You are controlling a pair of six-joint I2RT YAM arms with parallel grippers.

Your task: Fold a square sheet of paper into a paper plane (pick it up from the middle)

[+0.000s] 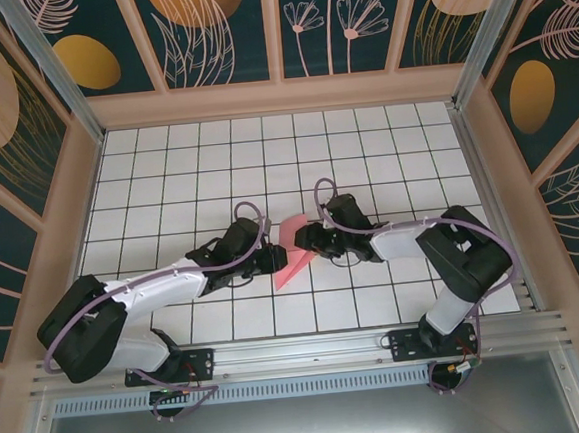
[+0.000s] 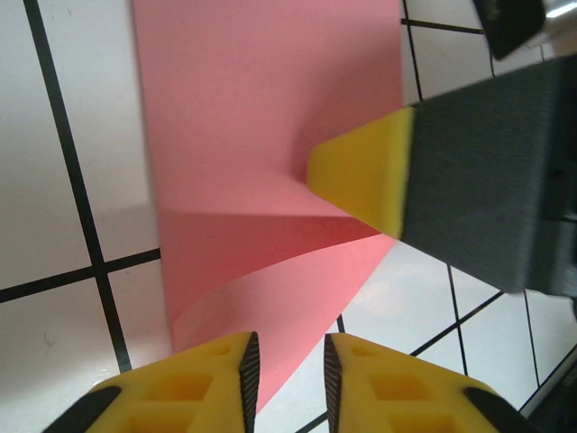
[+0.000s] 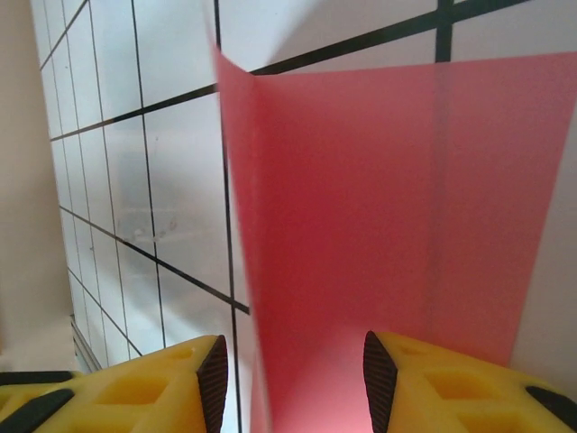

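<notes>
Salmon-pink paper (image 1: 293, 264): partly folded, lying mid-table (image 1: 165, 166) between my two claws. One part lies flat on the tiles and another flap rises off a soft crease. I see no dart shape yet.

Left claw (image 2: 287, 383): jaws a narrow slot apart, with the paper's near edge running into the slot. I read no pinch, since the gap is far wider than the sheet.

Right claw (image 3: 290, 379): jaws well apart, paper showing between them, nothing clamped. From the left wrist, one of its yellow fingertips (image 2: 361, 176) appears to bear on the paper where the raised flap begins.

Stage, by my judgement: a fold half made, its crease not yet set.

Risks I log:
- The flap springs back, because neither claw grips it and the bend looks soft.
- The sheet slides on the smooth tiles if that fingertip pushes sideways, which would skew the crease.
- The left jaws, closing where they stand, crumple the edge or catch a second layer.
- The claws knock together, as they work very close over the paper.
- The paper tears if one claw pulls while the other pins.
</notes>
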